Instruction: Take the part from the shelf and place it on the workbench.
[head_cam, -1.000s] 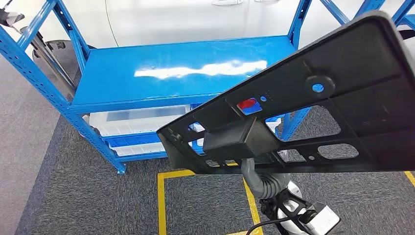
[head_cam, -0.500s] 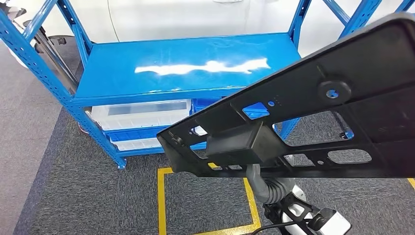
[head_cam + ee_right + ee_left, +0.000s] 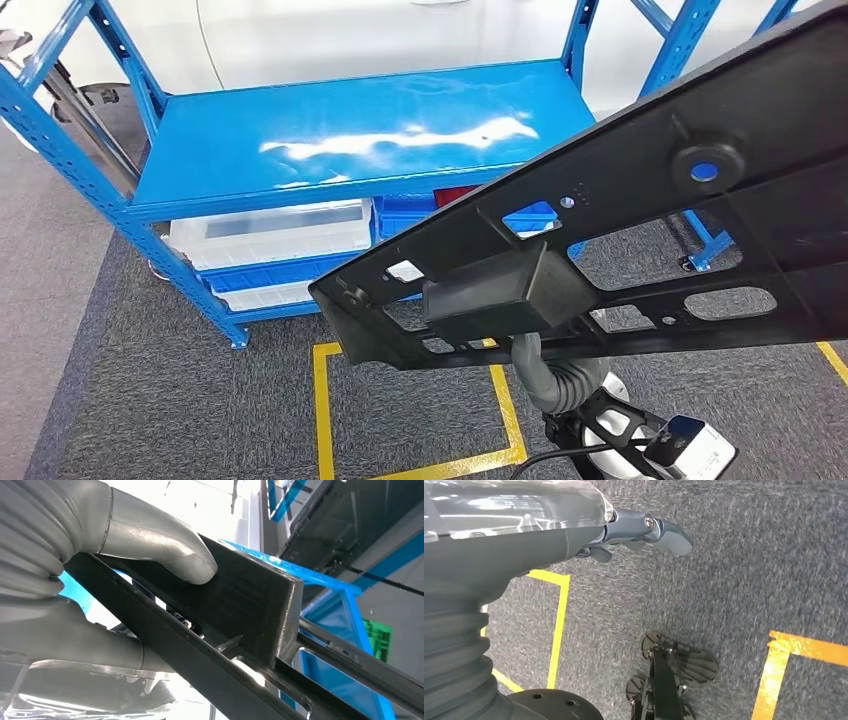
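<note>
Carrying phase, with part off the shelf and not yet at the table.

Long black moulded plastic panel with cut-out openings and a raised box-shaped boss [image 3: 640,230]: being held in the air in front of the blue steel rack shelf [image 3: 340,135], tilted, one end low near the floor markings and the other rising toward the robot's right. Not touching the shelf surface; no table visible in these views.

Right hand [image 3: 90,585]: clamped on the panel, thick grey thumb [image 3: 160,555] pressing flat on the face of the box-shaped boss, the rest of the hand wrapping beneath the panel's rib. Likely gripping at the boss because it offers a solid block to squeeze, unlike the thin ribs. One-handed hold off-centre probably accounting for the tilt.

Left hand [image 3: 644,532]: hanging over the grey carpet floor [image 3: 749,570], holding nothing; fingers [image 3: 601,554] curled partly in, exact closure impossible to tell.

Below the top shelf: translucent white storage bins [image 3: 270,235] resting on the lower tier. Yellow tape lines [image 3: 325,410] marking a square on the carpet.

Next step, as judged: turning toward the table while keeping the long end clear of the rack uprights.
</note>
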Available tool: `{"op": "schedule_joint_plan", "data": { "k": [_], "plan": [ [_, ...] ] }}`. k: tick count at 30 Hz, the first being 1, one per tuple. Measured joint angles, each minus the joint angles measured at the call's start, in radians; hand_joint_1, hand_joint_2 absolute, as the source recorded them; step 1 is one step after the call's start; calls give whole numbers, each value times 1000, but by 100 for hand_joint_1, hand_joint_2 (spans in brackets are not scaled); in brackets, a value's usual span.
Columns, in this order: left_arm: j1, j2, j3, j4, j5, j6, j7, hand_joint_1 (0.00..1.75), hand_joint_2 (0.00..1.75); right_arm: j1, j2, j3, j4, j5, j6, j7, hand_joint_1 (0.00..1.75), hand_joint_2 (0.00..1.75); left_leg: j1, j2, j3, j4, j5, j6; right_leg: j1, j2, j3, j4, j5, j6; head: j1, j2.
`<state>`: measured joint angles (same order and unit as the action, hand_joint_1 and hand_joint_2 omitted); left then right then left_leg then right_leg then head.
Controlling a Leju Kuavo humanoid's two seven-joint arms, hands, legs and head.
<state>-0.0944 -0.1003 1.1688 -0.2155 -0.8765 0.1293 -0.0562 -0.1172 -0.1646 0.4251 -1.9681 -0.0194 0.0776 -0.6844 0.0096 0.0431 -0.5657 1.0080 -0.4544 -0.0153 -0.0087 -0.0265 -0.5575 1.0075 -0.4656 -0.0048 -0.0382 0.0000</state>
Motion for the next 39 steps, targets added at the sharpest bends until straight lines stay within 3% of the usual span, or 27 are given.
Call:
{"op": "schedule_joint_plan", "data": {
  "k": [2, 4, 5, 6, 7, 8, 10, 12, 13, 15, 16, 18, 20, 21, 22, 23, 25, 27, 30, 32, 34, 36, 37, 38, 39],
  "plan": [
    [0, 2, 0, 0, -1, -1, 0, 0, 175, 0, 10, -9, -3, 0, 8, 0, 175, 175, 3, -14, -26, 65, -50, -9, -1, 13, -6, -4, 9, -14, 0, 0],
    [1, 3, 0, 0, -3, -1, 1, 0, 175, 0, 21, -15, -5, 3, 11, 0, 175, 175, 3, -29, -80, 201, -126, -11, 1, 29, -15, -4, 16, -22, 0, 0],
    [2, 4, 0, 0, -4, -1, 1, 0, 175, 3, 25, -19, -6, 5, 11, 0, 175, 175, 3, -32, -103, 260, -150, -11, 4, 37, -19, -3, 19, -23, 0, 0],
    [3, 5, 0, 0, -5, 0, -1, 0, 175, 7, 28, -23, -9, 9, 10, 0, 175, 175, 3, -33, -112, 288, -155, -9, 6, 47, -23, -3, 22, -24, 0, 0],
    [3, 8, -1, 0, -7, 0, -3, 0, 175, 12, 30, -26, -15, 14, 8, 0, 175, 175, 3, -35, -101, 274, -140, -5, 7, 56, -25, -2, 25, -23, 0, 0],
    [3, 11, -2, 0, -8, 0, -7, 0, 175, 17, 32, -30, -23, 18, 6, 0, 175, 175, 2, -40, -70, 221, -110, -1, 9, 67, -26, -1, 27, -22, 0, 0],
    [2, 20, -4, 0, -9, 0, -14, 0, 175, 25, 35, -36, -42, 22, 4, 0, 175, 175, 2, -82, 8, 75, -53, 12, 10, 86, -28, 1, 30, -18, 0, 0],
    [3, 30, -5, -1, -9, 2, -20, 0, 175, 34, 40, -43, -63, 23, 4, 0, 175, 175, 0, -117, 45, -2, -35, 17, 7, 104, -36, 4, 35, -8, 0, 0],
    [3, 35, -5, -1, -8, 3, -24, 0, 175, 39, 43, -49, -75, 25, 4, 0, 175, 175, -1, -116, 46, -7, -36, 18, 5, 114, -41, 4, 40, -1, 0, 0],
    [1, 44, -5, -1, -5, 5, -34, 0, 175, 50, 46, -60, -100, 31, 5, 0, 175, 175, 0, -95, 47, -16, -26, 25, 4, 125, -48, 4, 45, 13, 0, 0],
    [0, 49, -5, -1, -3, 5, -39, 0, 175, 53, 47, -65, -112, 34, 6, 0, 175, 175, 3, -83, 48, -22, -20, 30, 5, 111, -55, 16, 35, 18, 0, 0],
    [0, 55, -5, -3, 0, 4, -46, 0, 175, 55, 48, -73, -128, 37, 7, 0, 175, 175, 6, -55, 46, -31, -12, 38, 5, 62, -96, 104, -21, 27, 0, 0],
    [2, 63, -5, -3, 5, 3, -50, 0, 175, 56, 49, -80, -134, 33, 14, 0, 175, 175, 5, -28, 40, -31, -10, 40, -1, 37, -158, 241, -87, 36, 0, 0],
    [2, 66, -5, -3, 8, 1, -52, 0, 175, 57, 50, -84, -134, 30, 21, 0, 175, 175, 4, -15, 38, -30, -10, 40, -5, 34, -174, 283, -99, 39, 0, 0],
    [2, 69, -5, -3, 9, 0, -54, 0, 175, 57, 52, -90, -135, 27, 31, 0, 175, 175, 4, -2, 37, -29, -10, 40, -7, 31, -170, 285, -92, 41, 0, 0],
    [1, 71, -5, -3, 11, -1, -55, 0, 175, 56, 55, -97, -135, 25, 41, 0, 175, 175, 4, 10, 37, -27, -11, 39, -8, 25, -142, 243, -68, 42, 0, 0],
    [-2, 73, -5, -3, 13, -1, -58, 0, 175, 52, 62, -108, -139, 27, 60, 0, 175, 175, 2, 30, 39, -24, -13, 34, -4, -8, -54, 94, -12, 34, 0, 0],
    [-4, 74, -5, -3, 14, -1, -60, 0, 175, 47, 70, -113, -143, 32, 67, 0, 175, 175, -3, 44, 40, -21, -16, 25, 6, -34, -5, 2, 11, 19, 0, 0],
    [-7, 76, -5, -3, 12, -1, -61, 0, 175, 45, 78, -119, -146, 39, 67, 0, 175, 175, -4, 60, 43, -21, -19, 8, 8, -15, -7, -13, 16, -1, 0, 0],
    [-8, 76, -5, -3, 8, -2, -61, 0, 175, 43, 84, -121, -148, 44, 66, 0, 175, 175, -1, 25, 29, 17, -50, -2, 2, 3, -6, -23, 25, -15, 0, 0],
    [-5, 78, -5, -3, 6, -3, -61, 0, 175, 40, 90, -121, -149, 47, 66, 0, 175, 175, 3, -23, -23, 137, -118, -8, 1, 23, -9, -26, 31, -23, 0, 0],
    [0, 80, -5, -3, 7, -3, -60, 0, 175, 40, 92, -121, -147, 48, 66, 0, 175, 175, 4, -36, -81, 263, -165, -12, 2, 47, -14, -23, 34, -25, 0, 0],
    [1, 80, -5, -3, 9, -3, -59, 0, 175, 40, 92, -121, -145, 47, 66, 0, 175, 175, 4, -37, -90, 279, -160, -13, 2, 60, -16, -20, 34, -25, 0, 0],
    [1, 80, -5, -3, 11, -3, -56, 0, 175, 40, 92, -121, -142, 45, 67, 0, 175, 175, 5, -39, -78, 252, -134, -13, 2, 73, -18, -17, 34, -23, 0, 0],
    [1, 80, -5, -3, 12, -3, -52, 0, 175, 40, 92, -121, -139, 41, 67, 0, 175, 175, 7, -46, -49, 189, -95, -12, 2, 86, -19, -12, 33, -21, 0, 0]
  ]
}}
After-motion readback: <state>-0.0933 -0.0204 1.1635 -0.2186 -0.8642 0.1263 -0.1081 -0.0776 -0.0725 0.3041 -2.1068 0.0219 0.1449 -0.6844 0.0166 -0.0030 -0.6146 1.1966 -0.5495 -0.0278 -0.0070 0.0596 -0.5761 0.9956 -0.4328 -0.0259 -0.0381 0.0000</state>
